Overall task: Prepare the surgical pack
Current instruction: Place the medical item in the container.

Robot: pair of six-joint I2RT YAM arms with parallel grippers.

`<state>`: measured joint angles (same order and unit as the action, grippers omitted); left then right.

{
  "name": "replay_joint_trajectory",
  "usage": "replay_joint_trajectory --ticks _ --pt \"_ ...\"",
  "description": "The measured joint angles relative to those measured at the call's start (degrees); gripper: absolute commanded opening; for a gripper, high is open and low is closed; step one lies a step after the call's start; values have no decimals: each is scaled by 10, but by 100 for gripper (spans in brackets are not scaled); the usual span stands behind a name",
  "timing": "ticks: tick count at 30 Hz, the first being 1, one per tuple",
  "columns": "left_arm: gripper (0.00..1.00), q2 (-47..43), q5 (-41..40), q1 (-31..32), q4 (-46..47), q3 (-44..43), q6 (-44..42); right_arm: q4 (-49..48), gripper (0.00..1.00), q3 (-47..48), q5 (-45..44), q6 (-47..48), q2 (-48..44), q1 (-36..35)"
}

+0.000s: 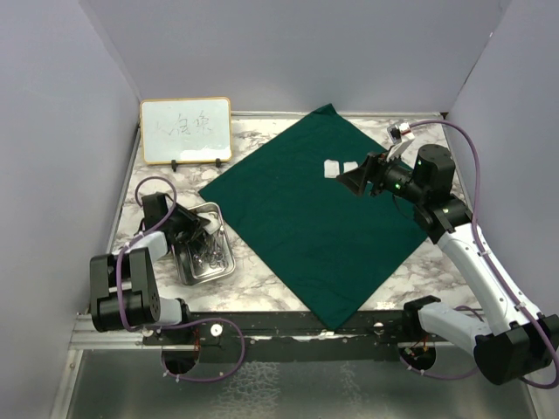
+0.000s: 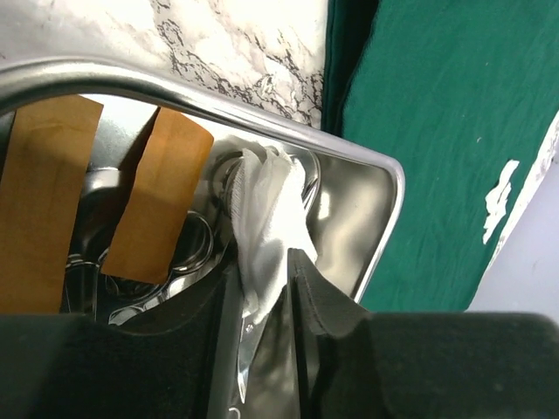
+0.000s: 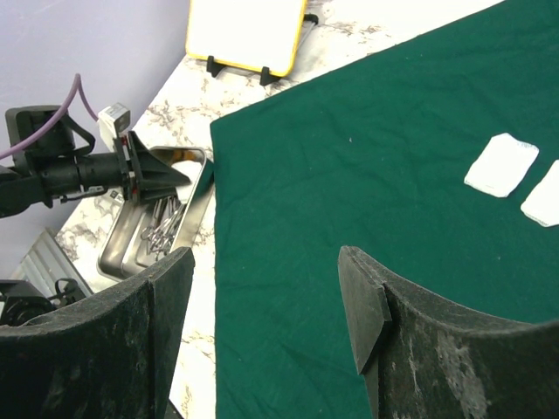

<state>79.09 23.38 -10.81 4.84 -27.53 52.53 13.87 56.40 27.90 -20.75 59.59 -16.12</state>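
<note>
several silver instruments [image 1: 208,251] lie in the steel tray [image 2: 87,74], where white gauze [image 2: 266,218] sits between the left fingers [image 2: 175,349], grip unclear; right fingers [image 3: 367,314] stand apart, empty.

The only writing stands on the whiteboard [image 1: 186,131], far left in the top view. It is a short line of dark handwritten strokes across the middle of the white face, apparently two characters side by side. They are too small and faint to read with any certainty. In the right wrist view the same face is washed out to plain white. Nothing else carries a legible label, brand or number.
</note>
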Motion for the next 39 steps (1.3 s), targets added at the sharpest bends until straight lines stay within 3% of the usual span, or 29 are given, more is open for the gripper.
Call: replay_joint_trajectory --ticks 19,30,33,39 --pt "48 -149 -23 -27 -169 -49 -45 5 72 -10 -18 5 -6 0" --pt "51 -202 -26 -23 -153 -126 -45 8 79 -50 -65 9 22 0" --pt "52 -179 -25 29 -121 -127 -33 2 77 -51 -75 4 61 2" --pt "56 -81 -44 224 -71 -179 -23 -19 75 -59 -79 -12 130 34"
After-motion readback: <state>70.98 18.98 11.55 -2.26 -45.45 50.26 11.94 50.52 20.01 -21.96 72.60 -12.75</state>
